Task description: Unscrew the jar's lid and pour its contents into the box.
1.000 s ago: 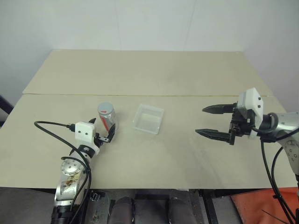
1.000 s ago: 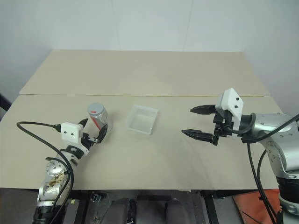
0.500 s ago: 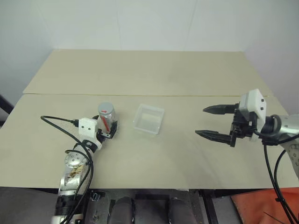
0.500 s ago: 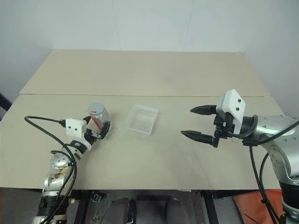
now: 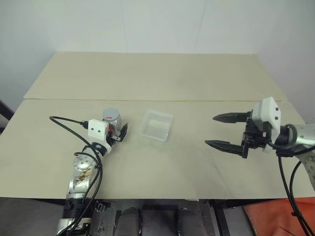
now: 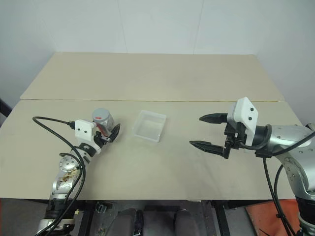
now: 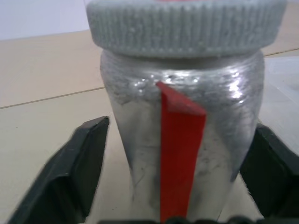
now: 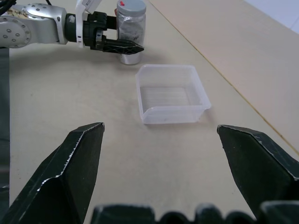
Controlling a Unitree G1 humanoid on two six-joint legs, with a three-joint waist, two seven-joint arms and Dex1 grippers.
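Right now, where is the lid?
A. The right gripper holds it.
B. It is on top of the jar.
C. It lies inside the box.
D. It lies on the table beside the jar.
B: the grey lid sits on top of the jar, which stands between the left gripper's fingers.

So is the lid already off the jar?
No, the lid sits screwed on top of the jar.

Both eye views look down from the head over the whole table [image 5: 197, 162], offset slightly sideways. The left wrist view sits very near the jar [image 7: 182, 140], facing it level. The right wrist view looks leftward across the box [image 8: 170, 93] to that jar.
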